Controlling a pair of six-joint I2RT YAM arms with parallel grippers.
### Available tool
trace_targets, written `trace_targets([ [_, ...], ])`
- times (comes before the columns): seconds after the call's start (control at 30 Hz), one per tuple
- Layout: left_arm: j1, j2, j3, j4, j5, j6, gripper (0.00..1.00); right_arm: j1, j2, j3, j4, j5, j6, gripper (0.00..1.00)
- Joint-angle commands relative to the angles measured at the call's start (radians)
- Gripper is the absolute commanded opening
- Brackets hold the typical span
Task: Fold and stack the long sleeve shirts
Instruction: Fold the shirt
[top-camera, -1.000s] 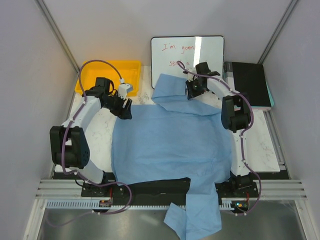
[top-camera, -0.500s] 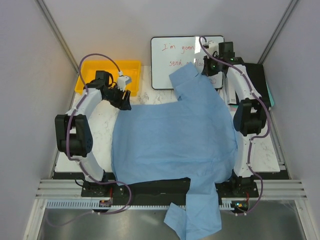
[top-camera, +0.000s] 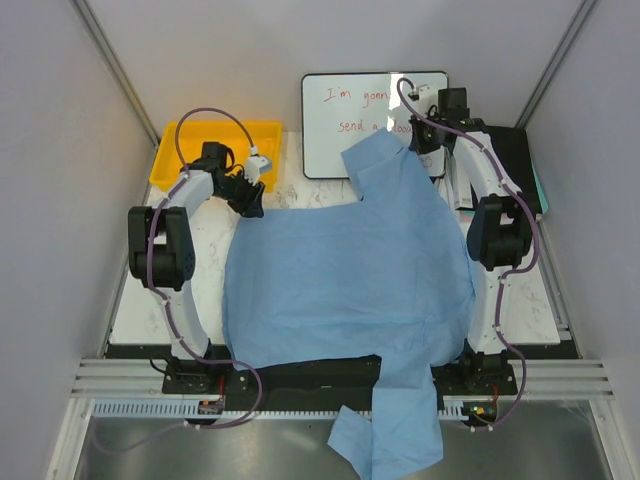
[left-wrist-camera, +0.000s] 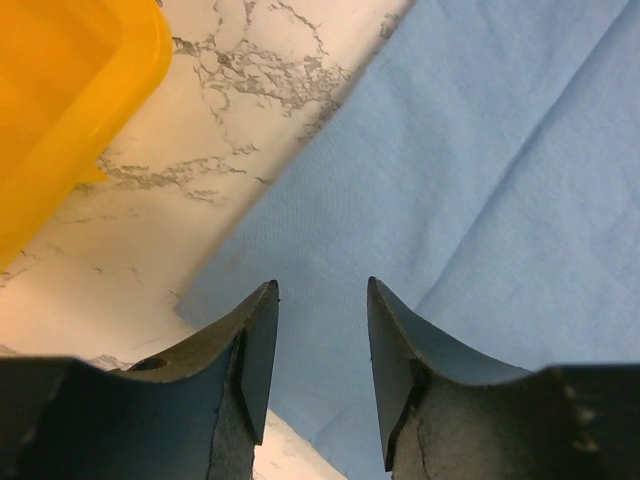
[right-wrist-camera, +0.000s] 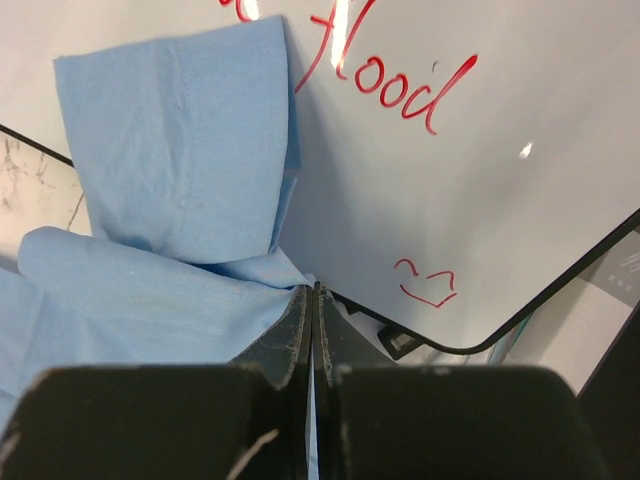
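The long sleeve shirt, light blue thin cloth, lies spread over the table, with one sleeve hanging off the near edge. My right gripper is shut on the shirt's far right part and holds it raised above the whiteboard. In the right wrist view the cloth bunches into the closed right gripper. My left gripper is at the shirt's far left corner. In the left wrist view the left gripper is open, its fingers straddling the corner of cloth lying flat on the marble top.
A yellow tray stands at the far left, its corner close to the left gripper. A whiteboard with red writing lies at the far middle. A black flat object sits at the far right.
The right gripper closed on the shirt's far flap and carried it back and to the right, over the whiteboard. The left arm's elbow swung back and to the right and its jaws narrowed over the far left corner.
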Motion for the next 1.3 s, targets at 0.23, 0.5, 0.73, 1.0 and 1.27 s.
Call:
trace_targets([
  [0.23,0.002,0.072,0.054,0.086,-0.077,0.218,0.46,0.001,-0.017,-0.050,0.038,-0.014,-0.006,0.00],
  [0.5,0.002,0.088,0.003,0.163,-0.146,0.308,0.47,-0.001,-0.022,-0.060,0.038,-0.020,-0.005,0.00],
  [0.73,0.001,0.115,-0.020,0.136,-0.152,0.356,0.46,-0.001,-0.025,-0.066,0.037,-0.027,0.001,0.00],
  [1.0,-0.005,0.114,-0.046,0.075,-0.126,0.417,0.26,-0.001,-0.034,-0.064,0.032,-0.043,0.010,0.00],
  [1.27,-0.004,0.056,0.020,0.072,-0.111,0.302,0.02,-0.012,-0.072,-0.027,0.025,-0.073,0.037,0.00],
])
